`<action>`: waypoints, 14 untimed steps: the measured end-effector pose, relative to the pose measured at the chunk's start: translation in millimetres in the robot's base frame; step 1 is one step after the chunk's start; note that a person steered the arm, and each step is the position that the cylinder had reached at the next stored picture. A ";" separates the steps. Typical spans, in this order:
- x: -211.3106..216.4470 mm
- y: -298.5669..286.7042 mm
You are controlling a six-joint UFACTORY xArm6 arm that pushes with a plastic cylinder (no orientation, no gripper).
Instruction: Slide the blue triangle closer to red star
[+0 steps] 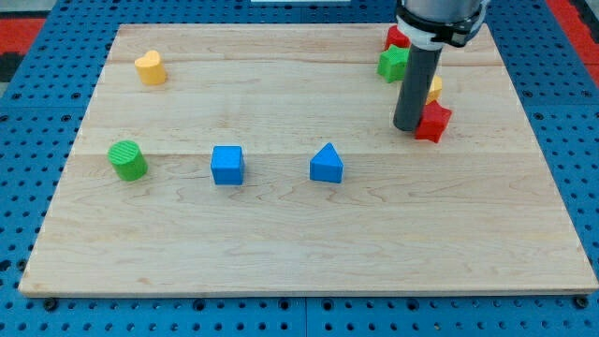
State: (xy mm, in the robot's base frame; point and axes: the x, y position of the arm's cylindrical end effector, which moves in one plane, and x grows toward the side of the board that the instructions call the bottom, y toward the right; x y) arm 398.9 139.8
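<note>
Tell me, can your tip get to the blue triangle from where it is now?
Probably yes. My tip sits beside the red star, and the bare board between it and the blue triangle holds no blocks.

Legible text, labels, brands, numbers, signs: none that I can read. Checked the board (281, 243), the blocks, and my rod; all surfaces plain, no print or marking found.

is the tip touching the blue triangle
No, my tip is beside the red star, well apart from the blue triangle.
</note>
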 end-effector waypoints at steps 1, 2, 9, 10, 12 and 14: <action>0.0 15.3; 0.0 -1.2; 63.5 -113.1; 63.6 -78.6; 80.4 -52.2; 120.2 -49.0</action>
State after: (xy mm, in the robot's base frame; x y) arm 519.1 90.8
